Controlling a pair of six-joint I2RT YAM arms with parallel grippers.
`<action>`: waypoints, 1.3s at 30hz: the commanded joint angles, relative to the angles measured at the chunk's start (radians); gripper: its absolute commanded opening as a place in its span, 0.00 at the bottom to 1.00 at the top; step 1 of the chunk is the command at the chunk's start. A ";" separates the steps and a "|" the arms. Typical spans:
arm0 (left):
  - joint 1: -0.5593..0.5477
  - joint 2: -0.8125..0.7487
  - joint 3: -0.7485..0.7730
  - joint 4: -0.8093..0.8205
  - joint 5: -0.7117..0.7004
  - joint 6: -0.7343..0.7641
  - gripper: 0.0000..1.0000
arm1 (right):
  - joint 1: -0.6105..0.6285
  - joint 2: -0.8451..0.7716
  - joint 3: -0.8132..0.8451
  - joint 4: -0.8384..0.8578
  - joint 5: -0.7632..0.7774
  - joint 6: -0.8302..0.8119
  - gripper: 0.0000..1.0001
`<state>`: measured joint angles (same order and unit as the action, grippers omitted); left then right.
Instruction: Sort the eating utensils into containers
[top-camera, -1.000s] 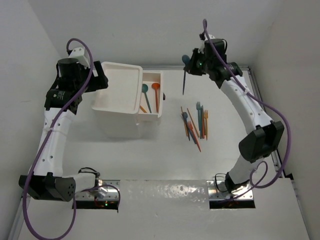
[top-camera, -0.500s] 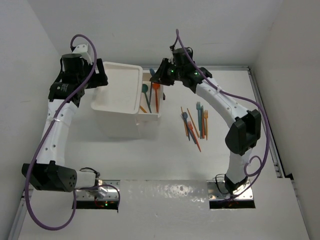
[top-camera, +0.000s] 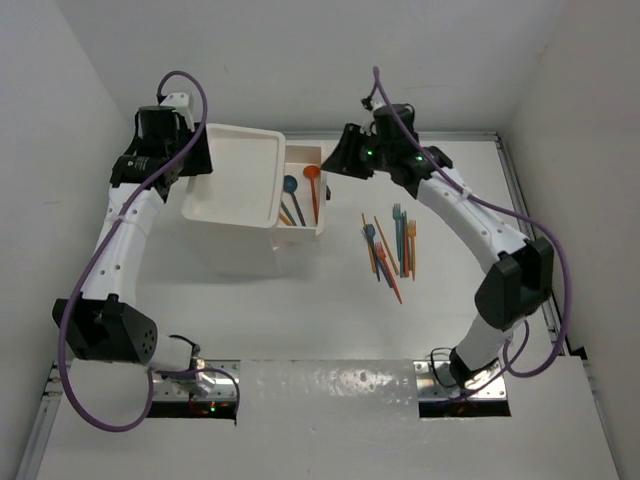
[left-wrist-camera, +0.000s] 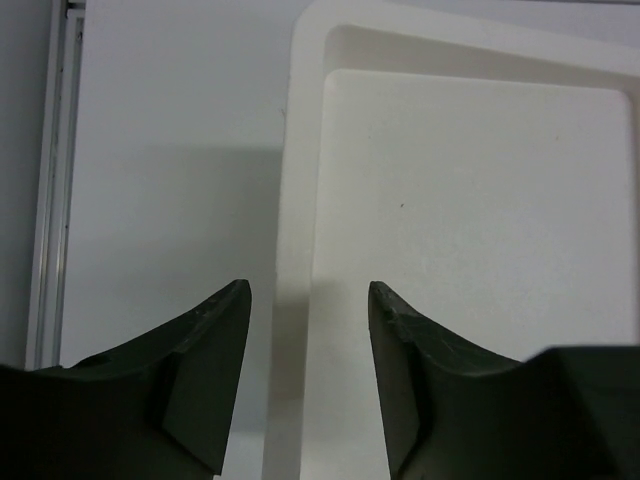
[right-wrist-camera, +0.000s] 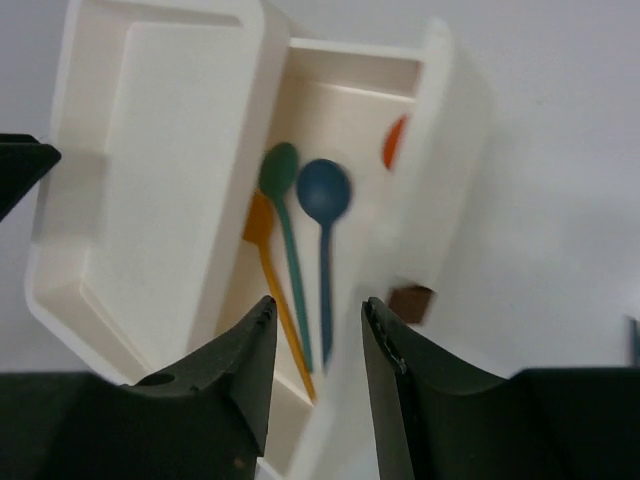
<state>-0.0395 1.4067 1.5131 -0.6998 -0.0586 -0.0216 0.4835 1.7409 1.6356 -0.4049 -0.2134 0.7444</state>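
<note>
The right pincer (right-wrist-camera: 317, 303) hangs over the open white plastic drawer (top-camera: 303, 153). Its jaws are a little apart and hold nothing. The drawer sticks out of the tall white plastic drawer box (top-camera: 240, 180), which stands toward the far left corner of the white table (top-camera: 300, 320). The left pincer (left-wrist-camera: 308, 288) is partly open, with one jaw on each side of the box's top rim. It does not seem to squeeze the rim.

To do this step well, the right arm should probably rise straight up, clear of the drawer front. Then it can take one piece from the pile by its thin handle. The left pincer should close softly so the box cannot slide.

Four pieces lie in the drawer:
- one blue plastic spoon (right-wrist-camera: 323, 192)
- one teal plastic spoon (right-wrist-camera: 279, 170)
- one orange plastic spoon (right-wrist-camera: 394, 143), half hidden
- one orange-yellow plastic spoon (right-wrist-camera: 262, 230)

The pile of thin colourful utensils (top-camera: 390, 245) lies right of the table's middle. It holds about eight pieces, but they overlap too much to count surely.
</note>
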 joint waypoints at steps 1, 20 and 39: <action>-0.008 0.014 0.044 0.037 0.026 0.049 0.47 | -0.159 -0.124 -0.173 0.159 -0.147 -0.051 0.39; -0.008 0.077 0.009 0.065 0.034 0.071 0.02 | -0.233 -0.035 -0.497 0.601 -0.524 0.005 0.42; -0.008 0.097 -0.027 0.071 0.034 0.061 0.00 | -0.171 0.178 -0.484 1.106 -0.652 0.385 0.42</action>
<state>-0.0391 1.4643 1.5166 -0.6544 -0.0551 0.0521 0.2775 1.9095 1.1133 0.6025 -0.8333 1.0973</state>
